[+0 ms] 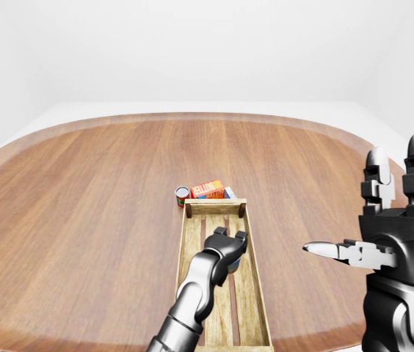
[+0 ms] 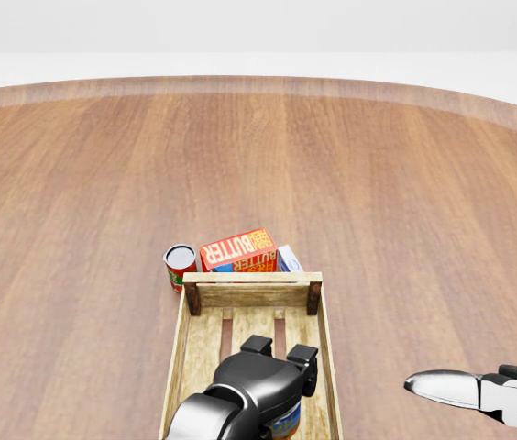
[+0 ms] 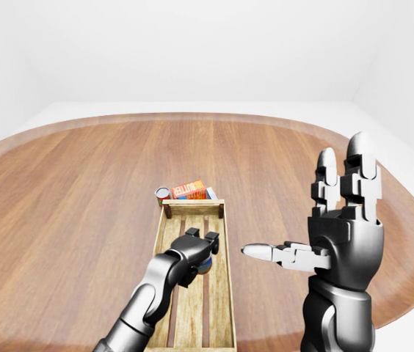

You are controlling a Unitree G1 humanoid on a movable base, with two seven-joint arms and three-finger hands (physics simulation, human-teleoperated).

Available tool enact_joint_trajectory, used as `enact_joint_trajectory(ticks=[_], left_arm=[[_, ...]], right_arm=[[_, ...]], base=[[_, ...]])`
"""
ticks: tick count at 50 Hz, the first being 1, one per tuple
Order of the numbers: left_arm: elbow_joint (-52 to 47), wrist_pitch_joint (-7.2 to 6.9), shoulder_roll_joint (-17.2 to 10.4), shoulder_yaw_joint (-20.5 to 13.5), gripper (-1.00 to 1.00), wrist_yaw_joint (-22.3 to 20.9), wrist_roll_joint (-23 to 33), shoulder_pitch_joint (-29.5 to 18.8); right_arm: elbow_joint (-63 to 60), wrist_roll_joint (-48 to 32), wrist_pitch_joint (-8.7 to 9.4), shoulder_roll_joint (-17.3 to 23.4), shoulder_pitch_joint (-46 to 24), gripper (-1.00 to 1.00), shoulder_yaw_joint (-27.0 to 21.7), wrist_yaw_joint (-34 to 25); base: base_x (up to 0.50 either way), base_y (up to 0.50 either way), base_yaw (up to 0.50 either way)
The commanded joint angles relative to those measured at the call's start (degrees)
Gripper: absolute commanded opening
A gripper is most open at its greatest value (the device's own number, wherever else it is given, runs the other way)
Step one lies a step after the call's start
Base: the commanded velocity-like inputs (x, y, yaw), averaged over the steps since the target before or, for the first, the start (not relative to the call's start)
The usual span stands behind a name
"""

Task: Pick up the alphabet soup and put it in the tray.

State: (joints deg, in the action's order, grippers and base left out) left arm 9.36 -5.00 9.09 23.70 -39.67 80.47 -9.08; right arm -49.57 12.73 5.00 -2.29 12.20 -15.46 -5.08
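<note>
**Soup can held low inside the tray**

Alphabet soup [image 3: 205,265] gripped under the left hand [image 2: 272,376], fingers curled round it, between the slatted wooden tray's [image 2: 206,296] side walls, blue-and-orange label peeking out below the knuckles. Left forearm angled down over the tray's near end. Right hand [image 3: 343,231] raised upright off the tray's right side, fingers spread, holding nothing. Round, wood-grained desk [image 2: 396,183]; glossy black-and-white hands.

The round wooden table [image 2: 405,183] bears a slatted tray [image 2: 185,348], red can [image 2: 181,265] and butter box [image 2: 237,249].
</note>
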Motion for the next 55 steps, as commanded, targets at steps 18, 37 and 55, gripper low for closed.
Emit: enact_joint_trajectory(ticks=[18,37,55], left_arm=[[16.32,0.0,1.72,-1.92,-1.0,12.49,8.12,-5.49],[21.66,0.0,2.92,-6.14,-1.0,19.77,3.6,-12.5],[47.77,0.0,0.62,-12.13,-1.0,33.86,-9.15,-27.01]], right_arm=[[0.49,-0.79,0.0,0.09,0.04,1.0,1.53,0.24],[1.63,-1.56,0.0,0.24,0.01,1.0,2.3,-0.04],[0.74,-1.63,0.0,0.19,0.3,1.0,2.26,-0.23]], base=[[0.0,0.0,0.0],[0.0,0.0,0.0],[0.0,0.0,0.0]])
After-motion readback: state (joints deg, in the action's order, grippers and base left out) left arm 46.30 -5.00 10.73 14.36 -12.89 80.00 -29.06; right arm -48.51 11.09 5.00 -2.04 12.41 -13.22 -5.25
